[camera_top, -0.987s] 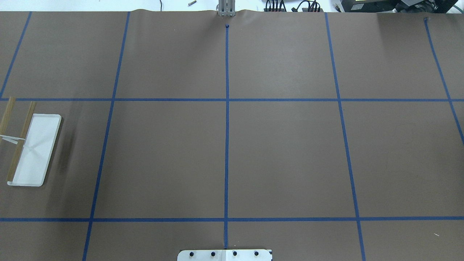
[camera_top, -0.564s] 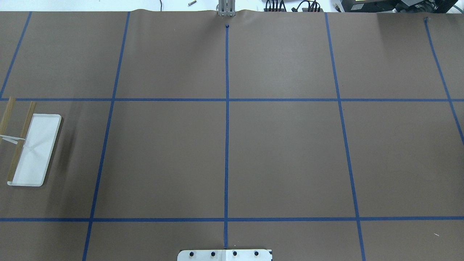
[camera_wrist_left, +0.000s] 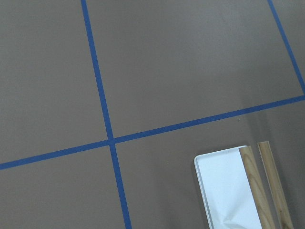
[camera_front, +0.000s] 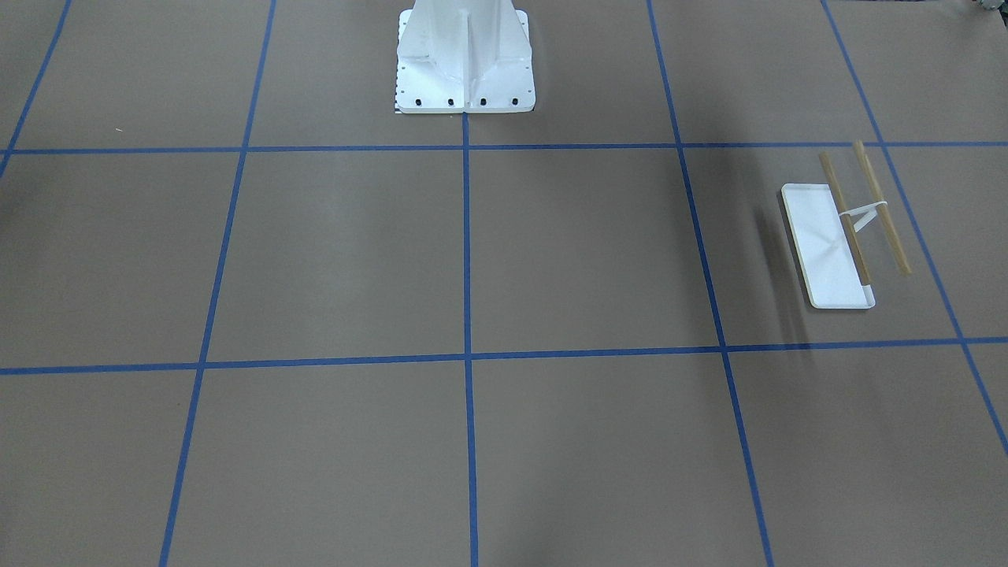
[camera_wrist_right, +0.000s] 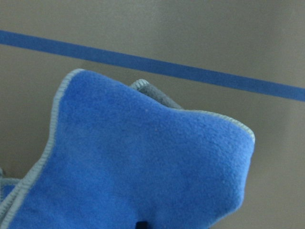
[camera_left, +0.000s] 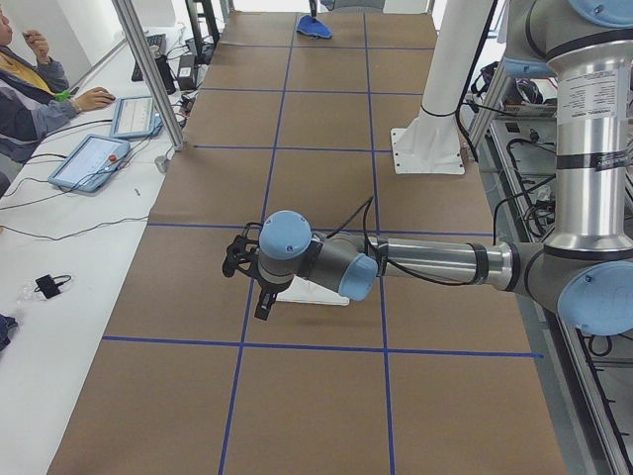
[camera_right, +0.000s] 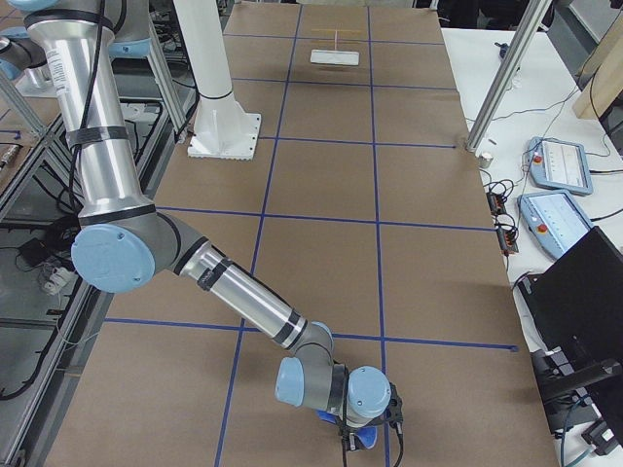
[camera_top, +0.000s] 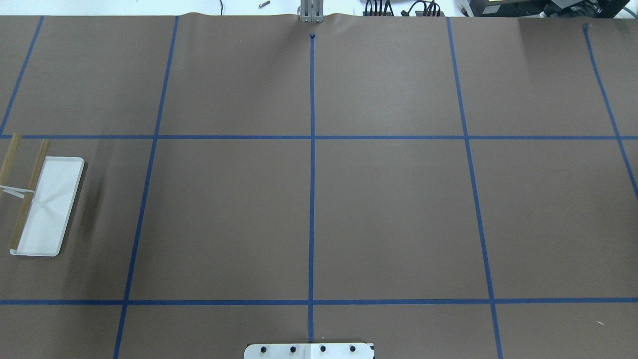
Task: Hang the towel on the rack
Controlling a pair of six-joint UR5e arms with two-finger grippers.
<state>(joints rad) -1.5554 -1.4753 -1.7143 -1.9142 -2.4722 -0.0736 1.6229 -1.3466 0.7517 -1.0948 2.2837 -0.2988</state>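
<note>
The rack (camera_top: 52,199) stands at the table's left end, a white tray with two wood rods (camera_top: 29,194). It also shows in the front view (camera_front: 823,244), the left wrist view (camera_wrist_left: 226,191) and far off in the right side view (camera_right: 335,56). My left gripper (camera_left: 263,302) hangs over the table just beside the rack (camera_left: 321,294); I cannot tell if it is open. The blue towel (camera_wrist_right: 143,171) fills the right wrist view and lies at the table's right end (camera_left: 316,27). My right gripper (camera_right: 348,438) is down at the towel (camera_right: 366,443); its jaws are hidden.
The white robot pedestal (camera_front: 465,63) is bolted at the robot's edge of the table (camera_top: 309,350). Blue tape lines grid the brown table cover. An operator (camera_left: 30,89) and tablets (camera_left: 94,160) are at a side bench beyond metal posts (camera_left: 148,69).
</note>
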